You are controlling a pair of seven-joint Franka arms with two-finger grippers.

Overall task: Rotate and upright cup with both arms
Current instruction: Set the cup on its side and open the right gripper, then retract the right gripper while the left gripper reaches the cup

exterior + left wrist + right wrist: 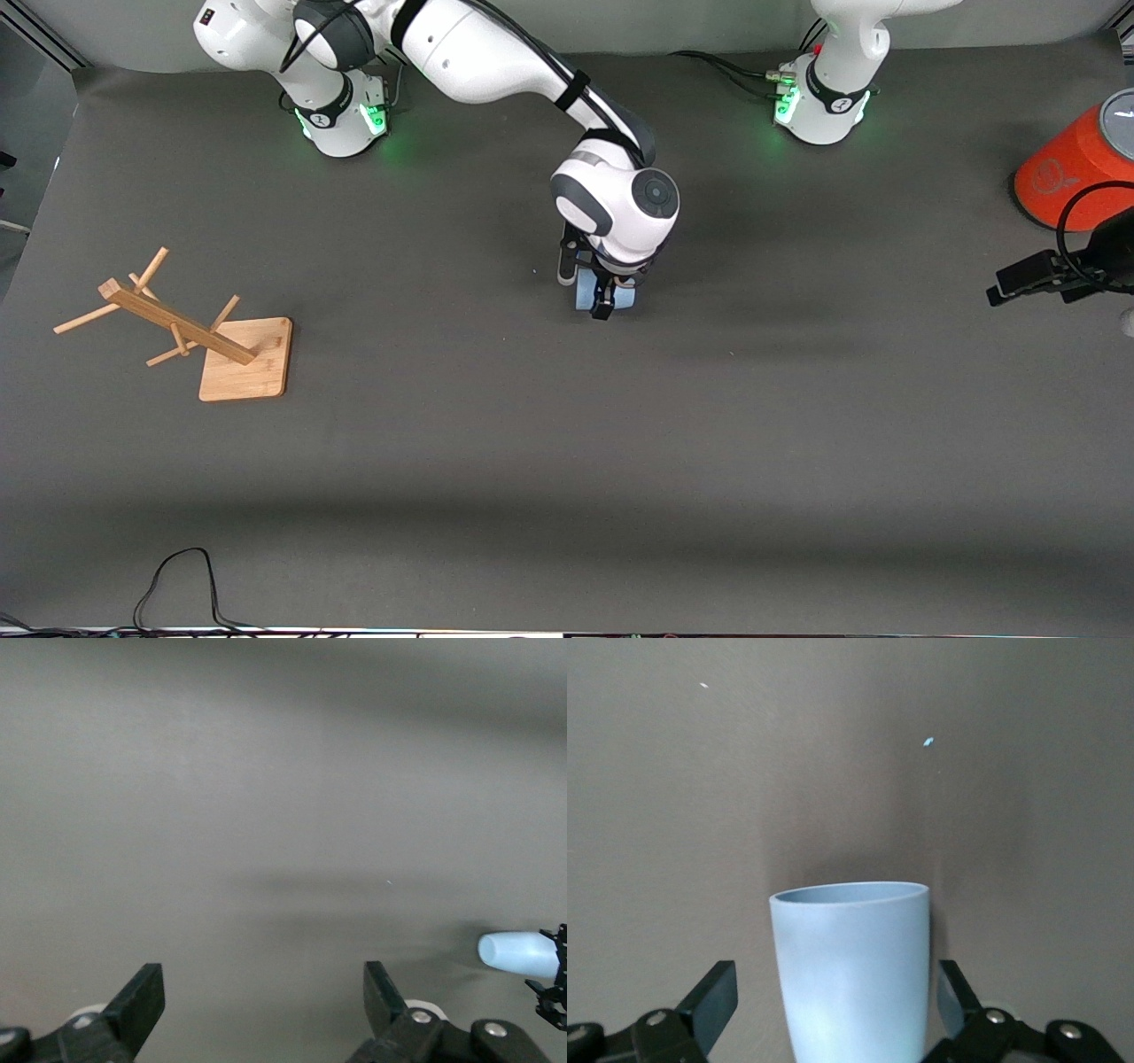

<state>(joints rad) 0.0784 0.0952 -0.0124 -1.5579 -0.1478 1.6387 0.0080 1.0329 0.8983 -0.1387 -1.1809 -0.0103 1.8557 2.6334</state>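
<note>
The pale blue cup [585,293] lies on its side on the grey mat near the middle of the table. My right gripper [606,299] reaches down over it. In the right wrist view the cup [850,974] fills the space between the black fingers [713,997], with a gap on each side and its open rim pointing away from the wrist. My right gripper [835,994] is open. My left gripper [1008,285] waits at the left arm's end of the table, open and empty [264,992]. Its wrist view shows the cup [518,954] far off.
A large orange-red canister [1067,173] with a grey lid stands at the left arm's end, beside my left gripper. A wooden rack [190,332] stands upright on its square base toward the right arm's end. A black cable [177,576] loops at the table edge nearest the camera.
</note>
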